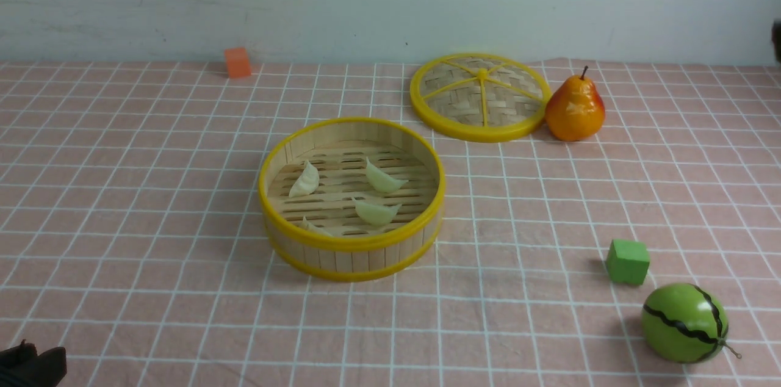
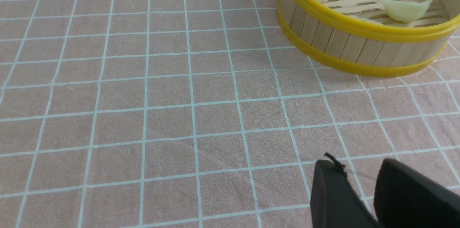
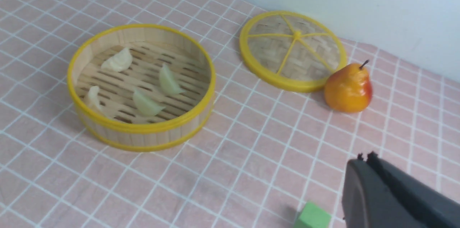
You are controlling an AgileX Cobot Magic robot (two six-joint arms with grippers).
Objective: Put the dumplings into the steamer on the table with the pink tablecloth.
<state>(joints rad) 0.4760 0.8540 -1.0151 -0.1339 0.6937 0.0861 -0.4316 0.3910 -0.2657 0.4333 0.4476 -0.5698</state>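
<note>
The steamer (image 1: 352, 245) stands mid-table on the pink tablecloth (image 1: 152, 191). Several pale dumplings lie on its slat floor, among them one at the left (image 1: 305, 180), one at the back right (image 1: 383, 178) and one in front (image 1: 375, 212); another is half hidden behind the near rim. My left gripper (image 2: 359, 165) hovers over bare cloth short of the steamer (image 2: 359, 30), open, with nothing between its fingers. It shows as a dark shape in the front view's bottom left corner (image 1: 33, 365). My right gripper (image 3: 364, 158) is shut on nothing, off to the right of the steamer (image 3: 143, 127).
The woven yellow-rimmed lid (image 1: 480, 97) lies flat behind the steamer to the right, with a pear (image 1: 575, 109) touching it. A green cube (image 1: 627, 261) and a toy watermelon (image 1: 683, 323) sit at the near right. An orange cube (image 1: 237, 62) sits by the back wall.
</note>
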